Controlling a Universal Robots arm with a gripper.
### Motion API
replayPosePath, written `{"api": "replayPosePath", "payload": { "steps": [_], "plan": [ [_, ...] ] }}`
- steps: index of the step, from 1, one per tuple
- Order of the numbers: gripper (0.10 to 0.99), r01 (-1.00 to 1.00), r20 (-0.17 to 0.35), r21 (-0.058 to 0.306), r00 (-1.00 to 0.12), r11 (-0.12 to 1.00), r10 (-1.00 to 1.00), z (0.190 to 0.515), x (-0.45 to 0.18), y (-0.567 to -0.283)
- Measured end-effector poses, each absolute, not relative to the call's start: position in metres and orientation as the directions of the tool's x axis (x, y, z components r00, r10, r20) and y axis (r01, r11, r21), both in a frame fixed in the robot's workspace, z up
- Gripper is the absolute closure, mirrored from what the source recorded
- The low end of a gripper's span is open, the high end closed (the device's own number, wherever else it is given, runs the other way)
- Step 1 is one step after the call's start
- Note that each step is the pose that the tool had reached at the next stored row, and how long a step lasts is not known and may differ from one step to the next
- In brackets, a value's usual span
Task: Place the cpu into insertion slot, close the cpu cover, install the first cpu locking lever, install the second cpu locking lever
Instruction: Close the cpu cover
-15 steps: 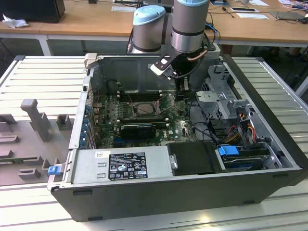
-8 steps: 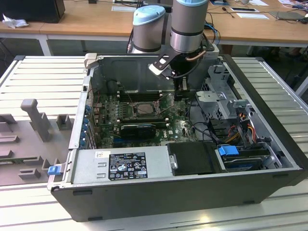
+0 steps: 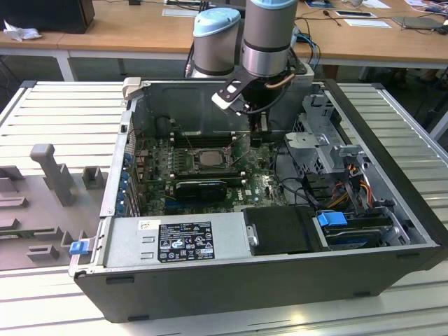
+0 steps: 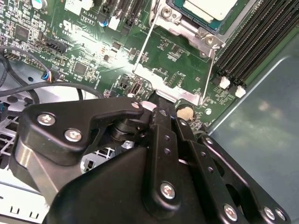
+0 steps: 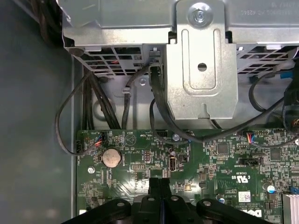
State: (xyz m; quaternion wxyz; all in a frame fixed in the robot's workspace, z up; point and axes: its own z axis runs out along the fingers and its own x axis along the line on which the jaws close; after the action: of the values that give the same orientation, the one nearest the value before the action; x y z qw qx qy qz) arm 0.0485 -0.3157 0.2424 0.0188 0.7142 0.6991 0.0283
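Just at the edge of the open cpu cover [image 4: 187,95], the jaws are pressed together.

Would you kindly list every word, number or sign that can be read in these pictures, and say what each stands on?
None reads surely enough to quote.
black label on the power supply: white print, too small.
small white sticker beside that label: blurred.
motherboard, first wrist view: white markings, too small and upside down.
board sticker on the motherboard: too small.
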Motion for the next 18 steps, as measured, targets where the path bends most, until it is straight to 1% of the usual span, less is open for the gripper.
{"api": "replayPosePath", "payload": {
  "steps": [18],
  "plan": [
    [0.98, 0.998, 0.015, 0.066, 0.021, -0.022, 1.0, 0.244, 0.031, -0.316]
  ]
}}
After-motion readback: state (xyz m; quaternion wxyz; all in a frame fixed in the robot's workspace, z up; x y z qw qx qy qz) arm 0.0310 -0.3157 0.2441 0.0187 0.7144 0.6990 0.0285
